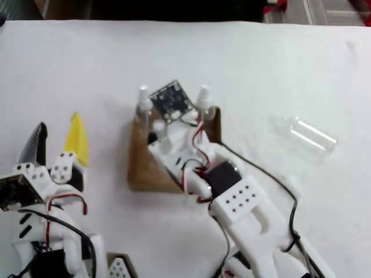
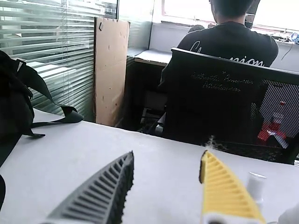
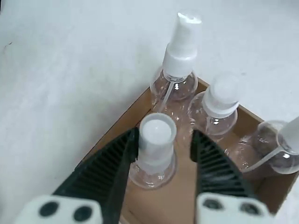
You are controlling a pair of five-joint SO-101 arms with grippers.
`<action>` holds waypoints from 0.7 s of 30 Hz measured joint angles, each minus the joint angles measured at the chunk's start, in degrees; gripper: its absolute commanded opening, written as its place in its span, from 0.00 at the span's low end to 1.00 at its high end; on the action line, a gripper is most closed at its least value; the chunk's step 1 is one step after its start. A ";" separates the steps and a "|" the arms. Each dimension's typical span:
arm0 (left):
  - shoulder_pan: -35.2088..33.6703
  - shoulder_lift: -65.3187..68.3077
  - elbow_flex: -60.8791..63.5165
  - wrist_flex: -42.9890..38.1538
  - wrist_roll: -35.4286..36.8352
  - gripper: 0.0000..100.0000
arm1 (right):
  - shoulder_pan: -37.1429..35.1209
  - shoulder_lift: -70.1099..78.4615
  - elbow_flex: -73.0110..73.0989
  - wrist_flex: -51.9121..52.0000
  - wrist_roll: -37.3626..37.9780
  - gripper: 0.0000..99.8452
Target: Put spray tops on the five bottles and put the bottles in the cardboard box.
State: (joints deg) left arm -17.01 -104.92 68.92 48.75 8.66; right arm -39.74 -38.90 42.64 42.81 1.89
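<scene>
The cardboard box [image 1: 139, 168] sits mid-table and holds several clear bottles with white spray tops, two of which [image 1: 143, 94] [image 1: 203, 94] stand at its far side. My right gripper [image 3: 163, 135] hangs inside the box [image 3: 107, 144], open. Its black fingers flank the top of one upright bottle [image 3: 156, 140]; one finger touches it and the other stands off. Another clear bottle [image 1: 313, 136] lies on its side on the table to the right. At the near left, my left gripper [image 1: 58, 124] is open and holds nothing between its black and yellow fingers [image 2: 219, 186].
The white table [image 1: 243, 63] stretches bare behind and beside the box. The right arm's body and cables [image 1: 243, 202] cover the box's near right corner. Beyond the table's far edge are a chair [image 2: 224, 98] and a cardboard sheet [image 2: 111, 70].
</scene>
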 measured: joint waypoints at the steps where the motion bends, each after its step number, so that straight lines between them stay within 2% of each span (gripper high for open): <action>1: 0.00 0.00 0.00 0.00 0.00 0.22 | -0.53 0.00 0.00 0.00 0.00 0.22; 8: 0.00 0.00 0.00 0.00 0.00 0.22 | -3.60 -3.96 0.00 0.79 0.00 0.22; 16: 0.00 0.00 0.00 0.00 0.00 0.22 | -3.87 -15.82 -4.31 7.91 2.55 0.22; 19: 0.00 0.00 0.00 0.00 0.00 0.22 | 0.53 -19.60 -10.37 11.69 3.96 0.22; 21: 0.00 0.00 0.00 0.00 0.00 0.22 | 6.33 -20.84 -15.65 14.68 3.96 0.22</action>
State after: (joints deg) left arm -17.01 -104.92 68.92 48.75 8.66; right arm -33.41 -59.74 26.99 57.49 5.85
